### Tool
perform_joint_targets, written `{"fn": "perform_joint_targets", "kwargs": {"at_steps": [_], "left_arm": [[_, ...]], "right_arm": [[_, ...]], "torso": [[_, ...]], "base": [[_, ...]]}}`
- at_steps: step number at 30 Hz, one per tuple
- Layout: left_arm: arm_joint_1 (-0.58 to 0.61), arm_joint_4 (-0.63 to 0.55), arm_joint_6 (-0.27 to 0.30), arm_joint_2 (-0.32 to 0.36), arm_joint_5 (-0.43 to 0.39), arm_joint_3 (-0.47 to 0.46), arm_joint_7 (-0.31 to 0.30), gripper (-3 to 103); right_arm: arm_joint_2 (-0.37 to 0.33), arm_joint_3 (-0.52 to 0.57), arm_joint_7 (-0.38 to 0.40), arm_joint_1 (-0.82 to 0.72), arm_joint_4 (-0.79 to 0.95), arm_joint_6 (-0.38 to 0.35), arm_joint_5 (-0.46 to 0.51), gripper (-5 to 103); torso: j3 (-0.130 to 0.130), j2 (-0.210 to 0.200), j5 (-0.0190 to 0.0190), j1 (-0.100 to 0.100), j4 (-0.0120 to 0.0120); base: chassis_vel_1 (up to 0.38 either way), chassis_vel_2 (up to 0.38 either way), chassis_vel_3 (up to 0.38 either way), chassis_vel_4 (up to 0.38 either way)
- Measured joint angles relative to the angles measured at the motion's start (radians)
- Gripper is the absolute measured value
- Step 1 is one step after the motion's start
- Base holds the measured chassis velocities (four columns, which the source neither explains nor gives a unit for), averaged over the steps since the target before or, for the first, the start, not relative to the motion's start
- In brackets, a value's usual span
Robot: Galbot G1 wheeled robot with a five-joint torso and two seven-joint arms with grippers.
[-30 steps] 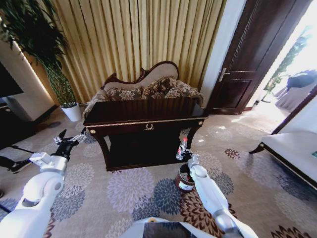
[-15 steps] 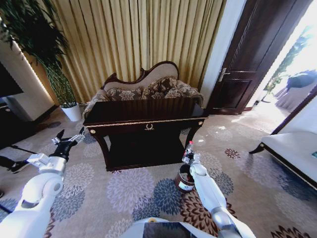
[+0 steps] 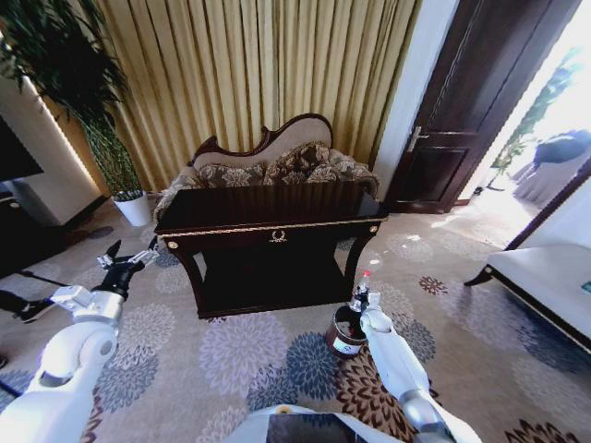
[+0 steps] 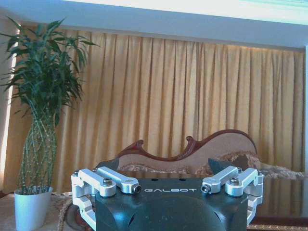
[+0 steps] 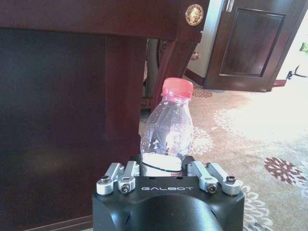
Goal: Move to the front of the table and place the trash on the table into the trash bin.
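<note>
The right gripper (image 3: 358, 303), opening around the clear bottle (image 3: 361, 289), has swung rightward from beside the table (image 3: 268, 217) leg to just above the trash bin (image 3: 343, 334). The bottle stands upright, red cap up. The left gripper (image 3: 125, 263) hovers spread at the table's left.

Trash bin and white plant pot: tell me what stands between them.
In the head view, the table stands between the trash bin and the white plant pot, on patterned carpet.
</note>
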Motion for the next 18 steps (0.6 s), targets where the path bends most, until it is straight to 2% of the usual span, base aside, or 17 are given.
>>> {"fn": "perform_joint_targets", "kwargs": {"at_steps": [2,3,5,7,10,11,13,14,18], "left_arm": [[-0.004,0.001,-0.001,0.009,0.000,0.003,0.001,100],[-0.005,0.002,-0.001,0.013,-0.001,0.004,0.001,100],[-0.005,0.002,-0.001,0.014,-0.001,0.004,0.002,100],[-0.004,0.003,-0.002,0.014,-0.001,0.004,0.002,100],[-0.004,0.004,-0.002,0.013,-0.002,0.006,0.002,100],[-0.005,0.005,-0.003,0.013,-0.002,0.007,0.002,100],[-0.005,0.005,-0.003,0.012,-0.002,0.008,0.002,100],[-0.006,0.005,-0.003,0.014,-0.003,0.008,0.002,100],[-0.010,0.004,-0.004,0.017,-0.007,0.007,0.002,100]], "right_arm": [[0.007,-0.001,-0.001,0.000,0.000,0.000,-0.001,48],[0.010,-0.002,-0.001,0.001,-0.001,0.000,-0.001,60],[0.011,-0.002,-0.001,0.002,-0.001,0.000,-0.001,60],[0.012,-0.002,-0.005,0.006,-0.001,0.001,0.000,71],[0.012,-0.003,-0.009,0.008,0.000,0.001,0.001,77],[0.012,-0.003,-0.011,0.009,0.004,0.002,0.001,88],[0.012,-0.003,-0.011,0.009,0.005,0.003,0.001,88],[0.012,-0.003,-0.012,0.009,0.010,0.004,0.002,97],[0.012,-0.002,-0.010,0.003,0.035,0.010,0.004,100]], "torso": [[0.000,0.000,0.0001,0.000,0.0001],[0.000,0.000,0.0001,0.000,0.0001],[0.000,0.000,0.0001,0.000,0.0001],[0.000,0.000,0.0000,0.000,0.0002],[0.000,0.000,0.0002,0.000,0.0000],[0.000,0.000,0.0000,0.000,0.0001],[0.000,0.000,-0.0001,0.000,0.0001],[0.000,0.000,0.0001,0.000,0.0001],[0.000,0.000,0.0002,0.000,0.0001]], "base": [[0.000,0.000,0.000,0.000],[0.000,0.000,0.000,0.000],[0.000,0.000,0.000,0.000],[0.000,0.000,0.000,0.000],[0.000,0.000,0.000,0.000],[0.000,0.000,0.000,0.000],[0.000,0.000,0.000,0.000],[0.000,0.000,0.000,0.000],[0.000,0.000,0.000,0.000]]}}
